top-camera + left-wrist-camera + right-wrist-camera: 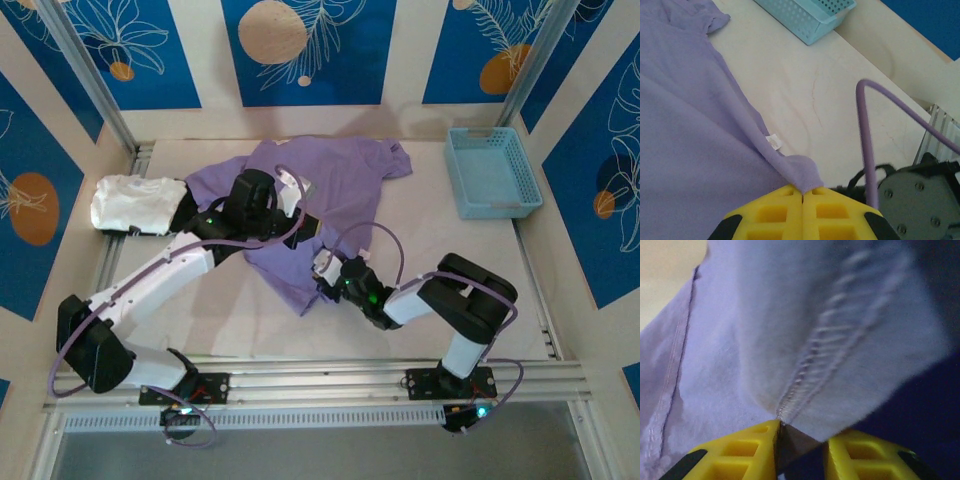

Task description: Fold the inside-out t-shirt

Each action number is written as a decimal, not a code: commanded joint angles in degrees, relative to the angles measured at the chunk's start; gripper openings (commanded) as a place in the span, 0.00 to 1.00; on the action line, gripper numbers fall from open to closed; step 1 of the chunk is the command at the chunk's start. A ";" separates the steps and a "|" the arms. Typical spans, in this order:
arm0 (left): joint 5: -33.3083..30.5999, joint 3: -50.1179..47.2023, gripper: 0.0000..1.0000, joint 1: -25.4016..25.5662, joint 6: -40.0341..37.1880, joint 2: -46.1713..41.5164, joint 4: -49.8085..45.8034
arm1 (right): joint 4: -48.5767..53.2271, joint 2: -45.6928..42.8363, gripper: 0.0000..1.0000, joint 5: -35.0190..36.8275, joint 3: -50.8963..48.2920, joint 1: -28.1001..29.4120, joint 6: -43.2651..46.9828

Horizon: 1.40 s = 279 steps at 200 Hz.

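The lavender inside-out t-shirt [335, 175] lies spread and rumpled across the middle and back of the table. My left gripper [303, 224] is over its middle. In the left wrist view this gripper [802, 192] is shut on a lifted fold of the shirt's edge [800, 172], close to a small white label [774, 142]. My right gripper [322, 268] is at the shirt's near hem. In the right wrist view its yellow jaws [800, 432] stand a little apart. A stitched hem of the shirt [805, 380] drapes over the fingertips and touches the left one.
A folded white garment [130, 203] lies at the left edge of the table. A light-blue mesh basket [490, 172] stands at the back right, also visible from the left wrist [810, 15]. Bare tabletop [450, 240] lies right of the shirt. The right arm's purple cable [867, 145] arches nearby.
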<state>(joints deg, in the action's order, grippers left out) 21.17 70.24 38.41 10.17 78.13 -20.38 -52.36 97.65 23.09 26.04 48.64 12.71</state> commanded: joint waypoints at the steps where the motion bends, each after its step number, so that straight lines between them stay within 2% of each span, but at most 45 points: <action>1: -0.89 2.03 0.00 -0.33 -4.57 -2.43 -2.49 | -8.11 -3.42 0.28 -2.66 -2.07 -2.32 2.66; 19: -3.34 1.10 0.00 -0.31 -6.53 -3.19 -2.25 | -2.99 -7.76 0.29 -7.22 -2.91 -4.12 3.02; 37: -3.05 0.65 0.00 -0.35 -7.54 -3.44 -1.78 | 0.84 -10.71 0.31 -9.22 -3.23 -5.94 2.58; 64: 1.36 0.78 0.00 -0.35 -7.08 -3.46 -1.07 | 2.62 -11.45 0.28 -5.19 -1.96 -8.01 2.06; 87: 5.86 1.09 0.00 -0.32 -5.21 -3.67 0.36 | 1.06 -8.40 0.24 -1.01 0.08 -7.84 2.66; 136: 13.35 2.09 0.00 -0.27 1.53 -3.91 5.69 | -8.47 2.13 0.24 8.50 2.64 -4.81 6.30; 178: 11.92 2.74 0.00 0.47 1.72 -3.65 4.96 | -7.65 5.72 0.26 8.36 6.06 -3.12 8.13; 205: 11.80 5.59 0.00 2.49 2.07 -1.76 4.99 | -5.21 7.44 0.29 8.94 8.91 -1.97 7.02; 279: 16.94 13.67 0.00 7.85 2.06 0.63 4.56 | 14.20 11.56 0.51 14.19 21.96 -3.20 -1.37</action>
<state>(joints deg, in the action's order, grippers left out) 33.28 78.91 44.66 11.70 77.69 -17.63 -46.04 107.18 33.69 43.90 45.74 15.40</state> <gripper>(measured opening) 0.044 0.485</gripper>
